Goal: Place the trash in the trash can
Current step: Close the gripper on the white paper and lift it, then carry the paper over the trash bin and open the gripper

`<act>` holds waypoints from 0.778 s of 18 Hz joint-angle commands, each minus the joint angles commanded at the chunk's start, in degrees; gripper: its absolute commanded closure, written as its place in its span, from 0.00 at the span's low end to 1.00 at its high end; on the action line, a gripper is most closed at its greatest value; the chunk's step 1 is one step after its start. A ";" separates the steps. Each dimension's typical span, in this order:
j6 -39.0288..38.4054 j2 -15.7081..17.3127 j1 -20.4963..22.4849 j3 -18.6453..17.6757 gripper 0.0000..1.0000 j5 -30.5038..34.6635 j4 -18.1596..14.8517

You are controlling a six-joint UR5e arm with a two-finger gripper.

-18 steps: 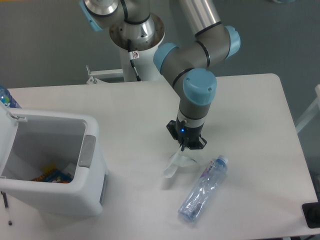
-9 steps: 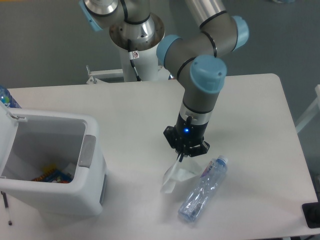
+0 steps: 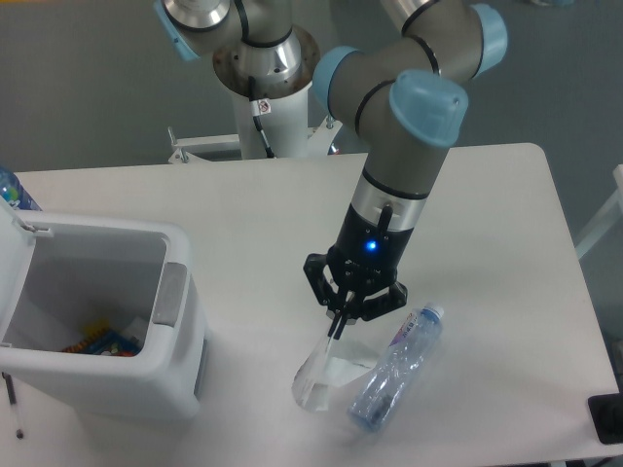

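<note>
My gripper (image 3: pixel 336 328) is shut on the top of a crumpled clear plastic wrapper (image 3: pixel 324 375), which hangs below it above the table near the front. Just to the right of the wrapper, a clear crinkled water bottle (image 3: pixel 394 369) with a bluish label lies on its side on the table. The white trash can (image 3: pixel 102 326) stands at the left with its lid (image 3: pixel 10 248) open; some coloured scraps lie at its bottom. The gripper is well to the right of the can's grey handle panel (image 3: pixel 171 294).
The arm's base (image 3: pixel 265 73) stands behind the table's far edge. Part of a blue-labelled bottle (image 3: pixel 12 190) shows at the left edge behind the can. A dark object (image 3: pixel 605 418) sits at the front right corner.
The gripper has risen and swung toward the front left with the wrapper in it, lifting the wrapper off the table. The bottle has not moved.
</note>
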 joint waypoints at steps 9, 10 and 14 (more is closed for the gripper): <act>-6.07 6.87 -6.41 -1.49 1.00 -5.28 0.09; -6.34 7.39 -7.29 -1.49 1.00 -5.28 0.09; -8.71 9.59 -10.19 -2.11 1.00 -5.19 0.09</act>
